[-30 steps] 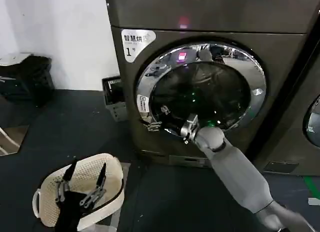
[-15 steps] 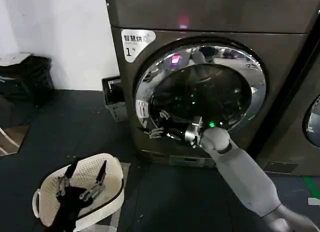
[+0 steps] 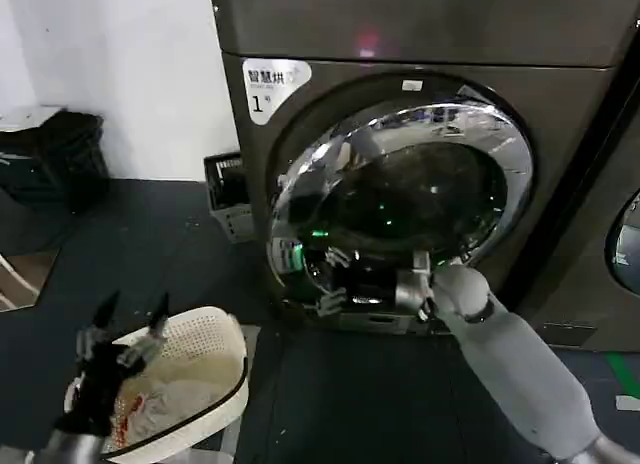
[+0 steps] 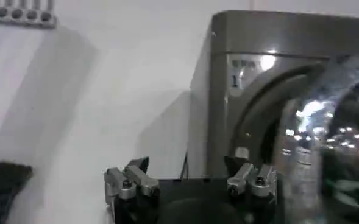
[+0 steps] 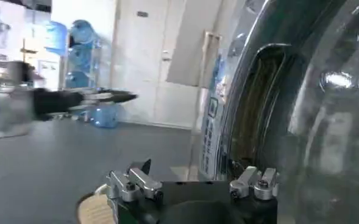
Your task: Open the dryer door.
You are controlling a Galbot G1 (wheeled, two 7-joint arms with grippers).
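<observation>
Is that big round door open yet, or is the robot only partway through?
Partway. The dryer door has come off its latch: its left edge stands out from the dryer. The right pincer is at the door's lower rim, drawing it out. Swinging it wide is left. The left pincer moves, open, above a basket.

My right tool [image 3: 335,284] is at the low left edge of the dryer door [image 3: 400,199], and the shiny round door is swung out a little from the dryer [image 3: 560,114]. My left tool [image 3: 125,329] is down low with its fingers apart, over a white basket [image 3: 200,384] on the dark floor [image 3: 150,244].
</observation>
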